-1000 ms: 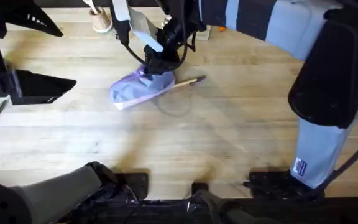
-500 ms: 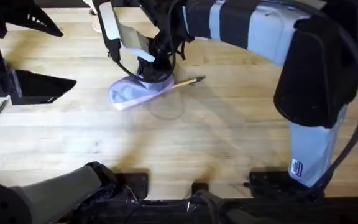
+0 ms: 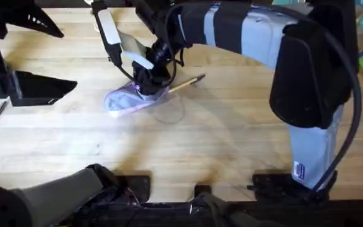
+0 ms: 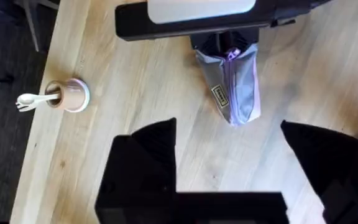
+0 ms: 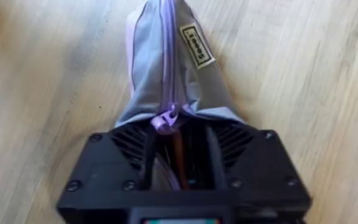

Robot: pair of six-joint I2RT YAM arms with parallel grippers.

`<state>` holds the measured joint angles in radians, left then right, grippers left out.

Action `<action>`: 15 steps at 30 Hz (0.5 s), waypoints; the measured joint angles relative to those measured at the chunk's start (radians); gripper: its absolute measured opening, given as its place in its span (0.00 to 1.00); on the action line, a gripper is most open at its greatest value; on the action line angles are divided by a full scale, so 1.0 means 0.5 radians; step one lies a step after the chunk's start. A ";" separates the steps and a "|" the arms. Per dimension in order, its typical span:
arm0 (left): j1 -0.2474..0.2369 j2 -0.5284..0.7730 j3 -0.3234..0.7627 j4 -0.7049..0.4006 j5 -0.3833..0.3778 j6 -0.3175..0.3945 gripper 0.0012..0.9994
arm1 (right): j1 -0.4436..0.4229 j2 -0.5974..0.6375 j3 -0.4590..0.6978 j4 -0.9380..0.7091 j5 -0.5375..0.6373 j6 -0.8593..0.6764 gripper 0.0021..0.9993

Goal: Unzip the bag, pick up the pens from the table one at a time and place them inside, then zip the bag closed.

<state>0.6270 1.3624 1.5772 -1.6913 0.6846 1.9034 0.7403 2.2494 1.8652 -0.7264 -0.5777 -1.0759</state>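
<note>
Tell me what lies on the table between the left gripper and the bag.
Only bare table. The left wrist view shows plain planks from the left gripper up to the bag, at whose far end the right gripper is opening.

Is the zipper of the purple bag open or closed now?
Mostly closed: the bag shows its zipper line joined along the visible length, with the pull at the right gripper. The end between the fingers is hidden.

Lavender-purple bag [image 5: 166,68], tan-yellow pen [image 3: 186,82], pale grained table [image 3: 232,145]
</note>
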 joint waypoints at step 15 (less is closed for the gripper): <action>0.000 0.000 0.000 0.001 0.000 0.000 0.99 | -0.037 0.031 0.027 -0.060 -0.042 -0.013 1.00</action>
<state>0.6270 1.3624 1.5772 -1.6909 0.6847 1.9034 0.7220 2.2651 1.8786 -0.7563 -0.5988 -1.0822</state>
